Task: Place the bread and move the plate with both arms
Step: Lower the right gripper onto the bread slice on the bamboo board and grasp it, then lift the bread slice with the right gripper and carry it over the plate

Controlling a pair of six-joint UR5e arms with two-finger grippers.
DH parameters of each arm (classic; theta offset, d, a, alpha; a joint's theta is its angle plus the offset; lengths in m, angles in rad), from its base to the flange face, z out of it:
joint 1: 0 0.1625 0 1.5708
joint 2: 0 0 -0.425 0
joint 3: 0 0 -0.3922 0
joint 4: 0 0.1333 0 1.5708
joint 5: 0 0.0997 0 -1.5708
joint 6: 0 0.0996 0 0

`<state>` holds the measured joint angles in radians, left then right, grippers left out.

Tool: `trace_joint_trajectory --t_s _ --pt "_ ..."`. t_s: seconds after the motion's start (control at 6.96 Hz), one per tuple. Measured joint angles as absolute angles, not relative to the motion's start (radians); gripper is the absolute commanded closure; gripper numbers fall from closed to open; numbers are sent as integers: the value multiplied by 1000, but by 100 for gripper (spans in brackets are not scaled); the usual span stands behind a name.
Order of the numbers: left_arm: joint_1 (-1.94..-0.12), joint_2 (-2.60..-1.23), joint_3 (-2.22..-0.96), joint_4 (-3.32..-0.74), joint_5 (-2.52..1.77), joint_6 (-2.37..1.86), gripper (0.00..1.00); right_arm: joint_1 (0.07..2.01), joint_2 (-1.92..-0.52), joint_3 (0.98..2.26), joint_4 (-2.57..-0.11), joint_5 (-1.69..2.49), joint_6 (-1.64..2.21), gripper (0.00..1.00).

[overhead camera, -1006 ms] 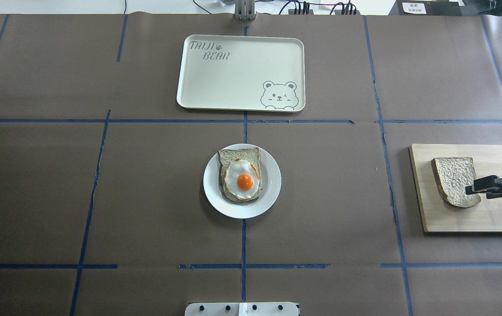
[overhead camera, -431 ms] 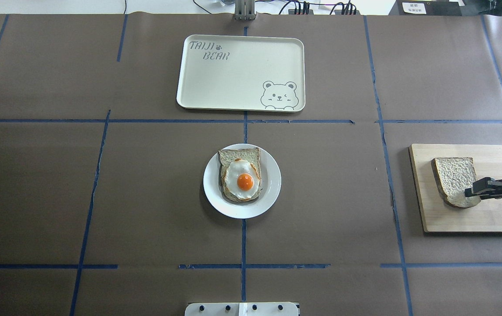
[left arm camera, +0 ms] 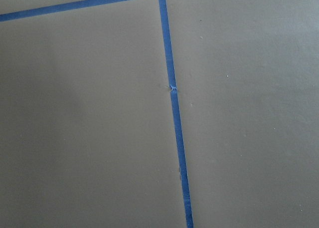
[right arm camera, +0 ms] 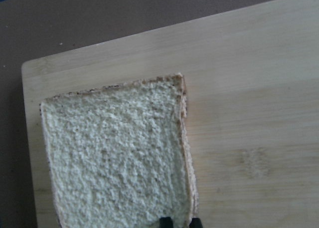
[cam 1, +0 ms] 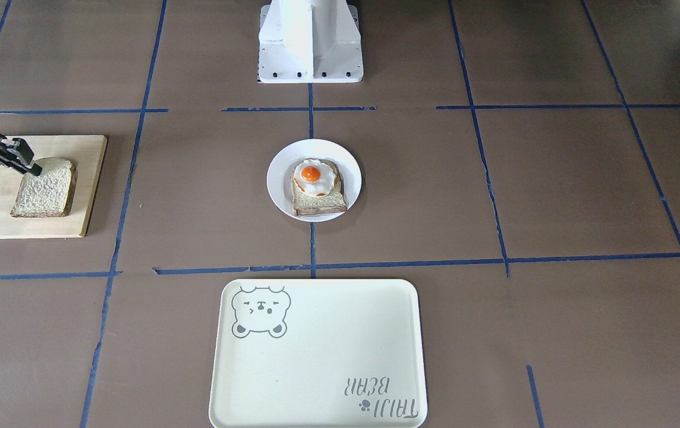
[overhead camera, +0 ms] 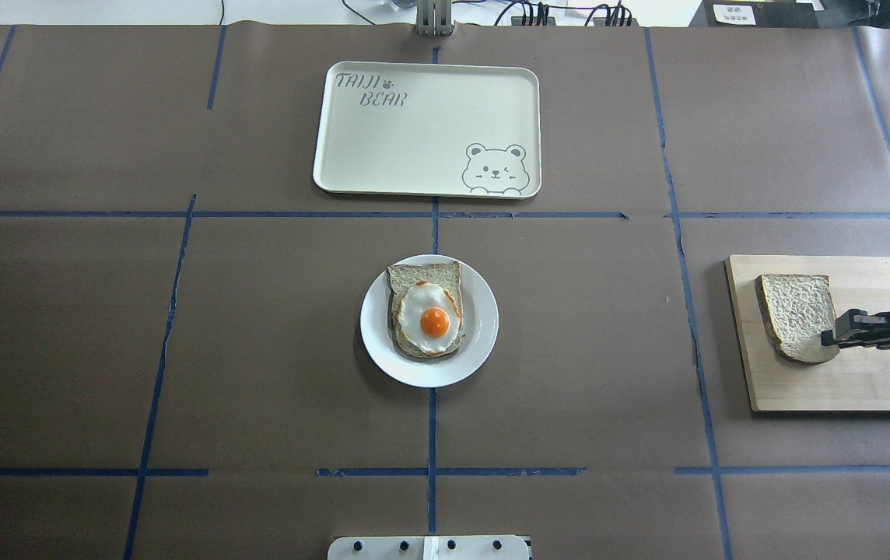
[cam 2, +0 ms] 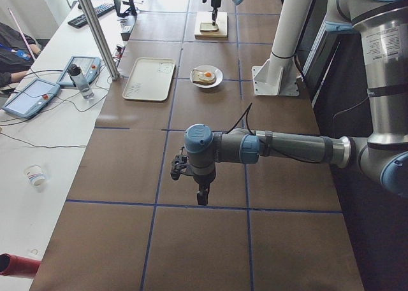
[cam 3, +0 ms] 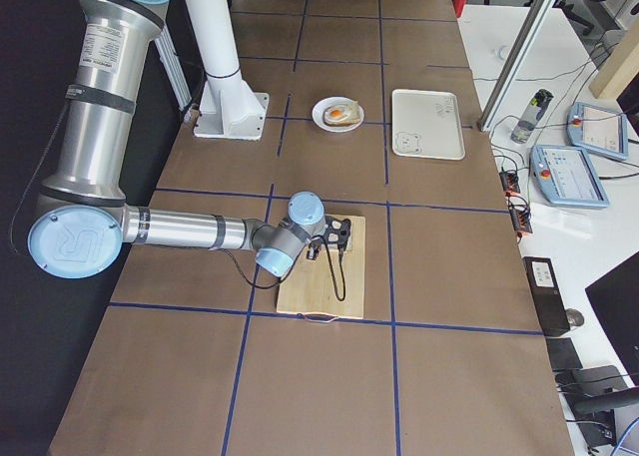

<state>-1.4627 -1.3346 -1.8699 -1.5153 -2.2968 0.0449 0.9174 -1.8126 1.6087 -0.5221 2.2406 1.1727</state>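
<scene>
Wooden board [overhead camera: 865, 381] bears the bread [overhead camera: 795, 311], your right gripper [overhead camera: 826, 338] pinching its crust; the plate [overhead camera: 379, 342], well off the board, awaits both steps

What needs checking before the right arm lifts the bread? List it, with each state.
1. Fingers of the right gripper straddle the crust edge of the bread: ok.
2. Grip firm enough to lift: cannot tell.
3. Plate holds only the egg-topped slice: ok.
4. Left gripper well away from the plate: ok.
5. Left gripper open: cannot tell.
6. Tray empty: ok.
</scene>
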Motion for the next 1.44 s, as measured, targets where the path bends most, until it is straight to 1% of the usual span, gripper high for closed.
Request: trace_joint_trajectory --t_s 0.43,1.01,1.15,1.44 --pt "-1463 -1335 -1870 -1515 -2298 45 0 919 -1812 1621 -522 2246 1174 100" --pt "-1462 -1335 -1870 -1515 -2297 45 0 937 -1793 1741 -529 2348 1186 100" --pt "-1462 -1335 -1870 -1516 -2297 46 0 941 -1745 1765 -536 2367 1217 100" --pt "-1463 -1335 -1873 -1516 -2298 46 0 927 -1571 1774 -544 2375 1375 100"
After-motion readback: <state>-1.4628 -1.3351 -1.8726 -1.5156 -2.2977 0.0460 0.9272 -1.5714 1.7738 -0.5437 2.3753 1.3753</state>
